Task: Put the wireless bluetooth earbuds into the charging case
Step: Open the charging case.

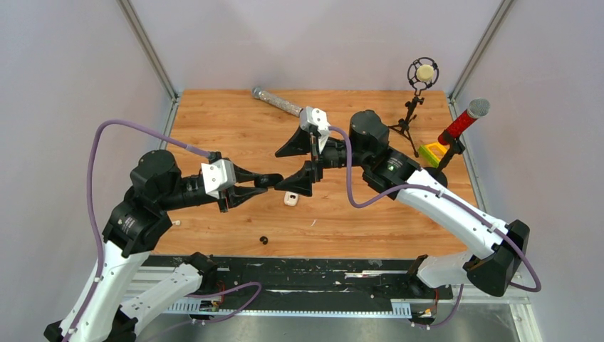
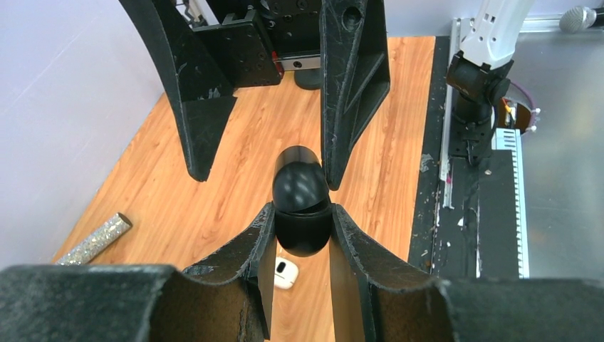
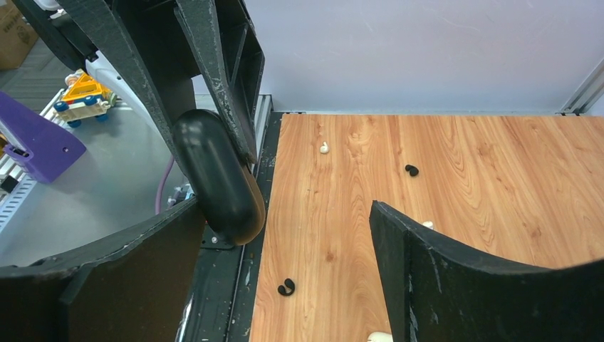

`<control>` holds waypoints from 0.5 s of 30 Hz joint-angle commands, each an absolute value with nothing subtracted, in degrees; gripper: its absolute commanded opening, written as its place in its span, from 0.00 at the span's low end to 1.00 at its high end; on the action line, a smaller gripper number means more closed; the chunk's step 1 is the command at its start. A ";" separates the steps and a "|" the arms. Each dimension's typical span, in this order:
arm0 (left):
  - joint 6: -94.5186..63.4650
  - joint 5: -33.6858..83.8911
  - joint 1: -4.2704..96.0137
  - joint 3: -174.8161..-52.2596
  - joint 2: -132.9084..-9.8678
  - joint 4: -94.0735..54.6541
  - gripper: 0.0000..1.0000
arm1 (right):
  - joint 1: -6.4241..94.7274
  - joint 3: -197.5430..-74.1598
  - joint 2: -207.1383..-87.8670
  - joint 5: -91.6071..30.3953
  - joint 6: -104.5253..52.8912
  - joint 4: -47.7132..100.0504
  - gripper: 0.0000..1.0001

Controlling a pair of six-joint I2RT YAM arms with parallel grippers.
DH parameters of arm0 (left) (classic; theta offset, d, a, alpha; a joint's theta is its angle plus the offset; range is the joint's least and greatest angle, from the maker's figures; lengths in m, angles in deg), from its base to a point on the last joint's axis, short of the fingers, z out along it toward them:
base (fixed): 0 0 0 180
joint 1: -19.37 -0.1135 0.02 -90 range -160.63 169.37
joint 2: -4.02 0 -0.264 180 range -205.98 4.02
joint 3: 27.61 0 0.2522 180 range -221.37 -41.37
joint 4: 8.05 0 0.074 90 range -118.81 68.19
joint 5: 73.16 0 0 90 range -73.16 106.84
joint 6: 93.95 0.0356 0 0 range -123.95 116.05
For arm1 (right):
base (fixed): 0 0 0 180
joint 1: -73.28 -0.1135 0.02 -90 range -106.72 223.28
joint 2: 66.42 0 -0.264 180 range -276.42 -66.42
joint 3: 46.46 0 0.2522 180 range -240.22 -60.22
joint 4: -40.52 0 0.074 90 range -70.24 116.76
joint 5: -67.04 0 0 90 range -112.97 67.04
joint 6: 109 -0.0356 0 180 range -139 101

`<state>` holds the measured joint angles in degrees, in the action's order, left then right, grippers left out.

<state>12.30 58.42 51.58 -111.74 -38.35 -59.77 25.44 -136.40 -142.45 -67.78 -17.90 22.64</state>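
Table (image 1: 228, 121) edges lie well away from left pincer (image 1: 276, 179) clamping charging case (image 2: 303, 221); right pincer (image 3: 283, 214) spread wide alongside.

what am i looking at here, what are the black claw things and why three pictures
Two robot arms are bolted at the near edge of a wooden table. One picture looks down from above. The other two come from a camera on each wrist, so each shows its own black fingers up close. The left gripper is shut on a black charging case, held above the table. The right gripper stands open beside it. On the wood lie a whitish earbud, a tiny black earbud and a glittery microphone.
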 commanded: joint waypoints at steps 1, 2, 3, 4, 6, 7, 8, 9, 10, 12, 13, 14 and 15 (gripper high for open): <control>12.98 61.94 51.95 -113.85 -38.42 -63.18 0.00 | 27.11 -139.39 -141.14 -64.01 -18.55 24.71 0.86; 13.04 61.82 51.92 -113.82 -38.39 -63.24 0.00 | 27.14 -139.38 -141.14 -63.93 -18.63 24.74 0.86; 12.98 61.83 51.96 -113.86 -38.41 -63.26 0.00 | 27.21 -139.40 -141.17 -63.85 -18.65 24.74 0.86; 13.00 62.06 51.97 -113.87 -38.43 -63.19 0.00 | 27.30 -139.40 -141.23 -63.71 -18.65 24.84 0.86; 12.97 62.66 51.93 -113.92 -38.43 -63.13 0.00 | 27.30 -139.33 -141.31 -63.11 -18.65 24.84 0.86; 13.16 62.77 51.95 -113.89 -38.43 -63.30 0.00 | 27.40 -139.39 -141.30 -62.62 -18.65 24.78 0.86; 13.26 62.79 51.97 -113.88 -38.43 -63.47 0.00 | 27.81 -139.28 -141.16 -62.19 -18.65 24.59 0.86; 13.58 62.69 51.98 -113.88 -38.39 -63.85 0.00 | 28.18 -139.20 -140.97 -62.09 -19.82 24.72 0.85; 13.73 62.66 51.93 -113.88 -38.33 -63.97 0.00 | 28.45 -139.15 -140.88 -62.26 -20.36 24.85 0.85; 13.83 62.68 51.95 -113.94 -38.38 -64.14 0.00 | 28.54 -139.08 -140.77 -62.65 -20.65 25.17 0.85; 13.77 62.82 51.97 -114.03 -38.42 -63.99 0.00 | 28.54 -139.18 -140.97 -62.97 -20.86 25.31 0.85; 13.67 62.95 51.95 -114.04 -38.47 -63.86 0.00 | 28.54 -139.27 -141.11 -62.98 -20.93 25.35 0.85; 13.65 63.08 51.97 -114.12 -38.51 -63.83 0.00 | 28.62 -139.27 -141.28 -62.79 -20.98 25.36 0.84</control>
<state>13.37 59.43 51.64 -112.06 -38.64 -62.54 27.76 -136.68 -142.19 -66.03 -19.84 22.82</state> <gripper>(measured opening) 0.362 0.851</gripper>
